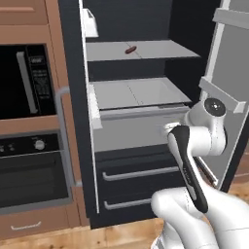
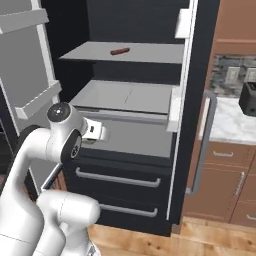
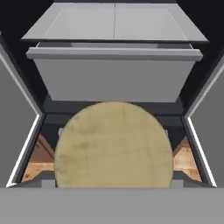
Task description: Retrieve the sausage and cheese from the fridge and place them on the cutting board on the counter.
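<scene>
Cheese (image 3: pixel 113 146), tan-yellow and rounded in outline from the hand view, hanging close before the camera in mid-air in front of the open fridge (image 1: pixel 146 160), with wood floor (image 3: pixel 37 164) visible below it and nothing beneath to support it. Judged held by the gripper (image 2: pixel 94 130), jaws spread wide around the block, fingertips hidden behind it. Behind the cheese, a pale grey drawer (image 3: pixel 113 78) pulled partly out, and a flat grey shelf above that. Sausage (image 1: pixel 130 49), small and reddish-brown, lying alone on the upper shelf (image 1: pixel 160 51), well apart from the gripper and well above it. Fridge doors swung open on both sides, the door with grey bins (image 1: pixel 228 73) standing just beside the arm's elbow. Main risks, as a judgement: a wide block pinched only at its edges, likely to twist or slip out during a fast swing toward the cutting board, then drop to the floor. Also a chance of clipping the open door or the protruding drawer front while backing out, given the tight gap on either side. Worth withdrawing straight and slowly, keeping the hand level. One item of two in hand; sausage not yet fetched, so a second reach to the higher shelf needed later.
</scene>
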